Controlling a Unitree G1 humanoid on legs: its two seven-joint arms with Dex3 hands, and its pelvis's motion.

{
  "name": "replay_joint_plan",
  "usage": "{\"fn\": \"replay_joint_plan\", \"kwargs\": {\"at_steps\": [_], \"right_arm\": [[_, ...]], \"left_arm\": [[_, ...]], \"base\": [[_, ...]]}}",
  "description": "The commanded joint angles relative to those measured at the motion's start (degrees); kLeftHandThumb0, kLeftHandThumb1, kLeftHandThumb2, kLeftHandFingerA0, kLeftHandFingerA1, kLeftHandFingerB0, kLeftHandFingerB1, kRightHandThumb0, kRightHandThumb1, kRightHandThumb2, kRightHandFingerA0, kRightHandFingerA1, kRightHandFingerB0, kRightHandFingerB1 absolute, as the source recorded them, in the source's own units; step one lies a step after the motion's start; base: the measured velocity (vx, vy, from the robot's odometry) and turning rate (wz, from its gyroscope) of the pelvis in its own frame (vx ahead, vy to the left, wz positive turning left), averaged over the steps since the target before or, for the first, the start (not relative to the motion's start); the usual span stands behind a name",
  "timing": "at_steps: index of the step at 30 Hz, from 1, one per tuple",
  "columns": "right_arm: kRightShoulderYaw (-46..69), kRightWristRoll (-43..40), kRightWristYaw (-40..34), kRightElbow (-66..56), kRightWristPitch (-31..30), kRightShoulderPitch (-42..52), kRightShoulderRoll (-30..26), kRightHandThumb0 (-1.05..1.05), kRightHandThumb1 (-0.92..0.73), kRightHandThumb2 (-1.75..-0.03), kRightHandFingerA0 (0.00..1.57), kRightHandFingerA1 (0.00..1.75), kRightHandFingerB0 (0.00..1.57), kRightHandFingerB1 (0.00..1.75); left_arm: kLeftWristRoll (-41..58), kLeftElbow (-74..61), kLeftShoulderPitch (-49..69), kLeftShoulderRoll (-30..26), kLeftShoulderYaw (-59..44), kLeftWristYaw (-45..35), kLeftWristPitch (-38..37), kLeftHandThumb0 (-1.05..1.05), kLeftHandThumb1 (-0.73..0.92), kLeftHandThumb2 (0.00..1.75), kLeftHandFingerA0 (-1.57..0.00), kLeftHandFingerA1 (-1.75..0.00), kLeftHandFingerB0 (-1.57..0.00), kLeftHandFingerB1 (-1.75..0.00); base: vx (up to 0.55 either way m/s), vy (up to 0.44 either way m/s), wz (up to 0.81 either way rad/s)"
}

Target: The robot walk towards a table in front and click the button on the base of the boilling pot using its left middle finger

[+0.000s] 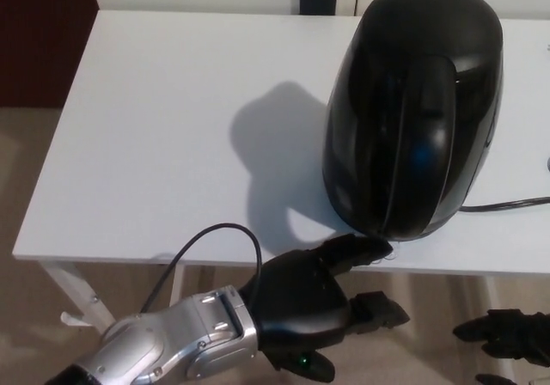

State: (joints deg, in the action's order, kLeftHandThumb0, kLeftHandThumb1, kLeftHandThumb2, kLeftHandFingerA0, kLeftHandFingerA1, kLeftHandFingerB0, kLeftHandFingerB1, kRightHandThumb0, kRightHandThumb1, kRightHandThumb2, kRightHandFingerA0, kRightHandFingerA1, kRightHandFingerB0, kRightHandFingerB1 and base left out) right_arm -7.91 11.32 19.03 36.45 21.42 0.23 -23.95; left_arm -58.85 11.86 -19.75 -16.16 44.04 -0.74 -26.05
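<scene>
A: We found the boiling pot [412, 110] upright on the white table [172, 136], right side

B: We noted the left hand [314, 303] empty, fingers spread, one fingertip [371, 247] at the pot's base

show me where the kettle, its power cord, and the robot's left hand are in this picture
kettle [412, 110], head view, on the middle of its black body.
power cord [507, 204], head view, on the black cable lying on the table right of the kettle.
left hand [305, 303], head view, on the back of the hand.
</scene>
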Motion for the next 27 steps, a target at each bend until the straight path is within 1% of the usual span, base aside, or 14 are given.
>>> {"fn": "replay_joint_plan", "kwargs": {"at_steps": [1,2,3,4,5,6,7,8,9,12,13,15,22,27], "right_arm": [[0.31,0.01,0.13,-0.74,-3.94,-0.11,-0.27,-0.66,-0.61,-0.59,0.32,0.39,0.28,0.31],[0.52,-0.41,0.43,-1.67,-5.46,0.18,-0.12,-0.68,-0.49,-0.81,0.24,0.48,0.18,0.41],[0.63,-0.68,0.62,-2.12,-6.35,0.32,-0.02,-0.68,-0.49,-0.81,0.24,0.48,0.18,0.41],[0.73,-0.90,0.60,-1.56,-5.76,0.24,0.02,-0.63,-0.60,-0.58,0.35,0.40,0.30,0.32],[0.78,-1.02,0.70,-1.96,-5.46,0.56,-0.13,-0.58,-0.47,-0.87,0.41,0.58,0.28,0.47],[0.87,-1.37,0.97,-2.12,-5.01,0.80,-0.16,-0.57,-0.59,-0.58,0.49,0.44,0.43,0.36],[0.97,-1.76,1.24,-2.10,-4.59,0.94,-0.12,-0.57,-0.59,-0.58,0.49,0.44,0.43,0.36],[0.93,-1.91,1.54,-2.22,-3.34,1.02,-0.32,-0.56,-0.61,-0.58,0.57,0.47,0.49,0.39],[0.98,-1.94,1.62,-2.60,-4.38,1.03,-0.28,-0.58,-0.56,-0.57,0.51,0.47,0.36,0.39],[0.96,-1.44,1.18,-2.98,-7.47,0.76,0.21,-0.55,-0.54,-0.56,0.47,0.46,0.31,0.36],[0.84,-1.10,0.92,-3.44,-8.52,0.87,0.30,-0.52,-0.57,-0.57,0.54,0.45,0.31,0.35],[0.67,-0.61,0.63,-4.82,-9.94,1.41,0.26,-0.51,-0.59,-0.58,0.56,0.45,0.32,0.35],[-0.24,0.95,-1.14,-6.01,-11.79,3.76,0.42,-0.40,-0.60,-0.58,0.60,0.42,0.34,0.34],[-1.04,1.40,-1.71,-5.28,-10.63,6.35,0.57,-0.42,-0.60,-0.57,0.62,0.43,0.34,0.34]], "left_arm": [[0.50,-4.11,2.76,-3.33,-0.66,-2.14,0.00,-0.66,0.57,0.83,-0.21,-0.42,-0.15,-0.39],[0.92,-5.22,3.43,-3.82,-0.94,-1.88,-0.35,-0.66,0.56,0.83,-0.21,-0.42,-0.15,-0.39],[1.28,-5.87,3.82,-4.12,-1.09,-1.95,-0.52,-0.66,0.56,0.83,-0.21,-0.42,-0.15,-0.39],[1.52,-7.18,4.46,-4.69,-1.32,-2.27,-0.61,-0.66,0.57,0.83,-0.20,-0.42,-0.15,-0.39],[1.87,-9.15,5.51,-5.48,-1.64,-2.99,-0.58,-0.61,0.71,0.61,-0.27,-0.30,-0.21,-0.28],[2.38,-10.50,6.49,-6.12,-1.95,-3.20,-0.77,-0.60,0.70,0.61,-0.28,-0.31,-0.23,-0.28],[2.86,-11.25,7.21,-6.53,-2.18,-3.11,-1.01,-0.60,0.70,0.61,-0.28,-0.31,-0.23,-0.28],[3.30,-12.97,8.29,-7.43,-2.58,-3.45,-1.23,-0.60,0.70,0.61,-0.28,-0.31,-0.22,-0.28],[3.67,-13.96,9.13,-8.05,-2.89,-3.33,-1.63,-0.60,0.69,0.61,-0.29,-0.31,-0.23,-0.28],[4.11,-17.82,12.60,-10.83,-4.05,-3.38,-2.43,-0.61,0.71,0.62,-0.27,-0.30,-0.21,-0.28],[4.18,-18.44,14.13,-11.84,-4.49,-2.74,-2.68,-0.67,0.58,0.85,-0.21,-0.43,-0.16,-0.39],[4.34,-17.93,16.61,-13.44,-5.24,-0.95,-3.49,-0.67,0.58,0.85,-0.23,-0.44,-0.16,-0.39],[6.35,-1.94,22.91,-14.39,-8.56,4.46,-1.94,-0.69,0.58,0.85,-0.19,-0.42,-0.13,-0.38],[13.57,21.62,22.71,-9.71,-13.92,6.85,0.45,-0.71,0.58,0.87,-0.22,-0.45,-0.10,-0.38]], "base": [[0.00,0.000,0.00],[0.00,0.000,0.00],[0.00,0.000,0.00],[0.00,0.000,0.00],[0.00,0.000,0.00],[0.00,0.000,0.00],[0.00,0.000,0.00],[0.00,0.000,0.00],[0.00,0.000,0.00],[0.00,0.000,0.00],[0.00,0.000,0.00],[0.00,0.000,0.00],[0.00,0.000,0.00],[0.00,0.000,0.00]]}}
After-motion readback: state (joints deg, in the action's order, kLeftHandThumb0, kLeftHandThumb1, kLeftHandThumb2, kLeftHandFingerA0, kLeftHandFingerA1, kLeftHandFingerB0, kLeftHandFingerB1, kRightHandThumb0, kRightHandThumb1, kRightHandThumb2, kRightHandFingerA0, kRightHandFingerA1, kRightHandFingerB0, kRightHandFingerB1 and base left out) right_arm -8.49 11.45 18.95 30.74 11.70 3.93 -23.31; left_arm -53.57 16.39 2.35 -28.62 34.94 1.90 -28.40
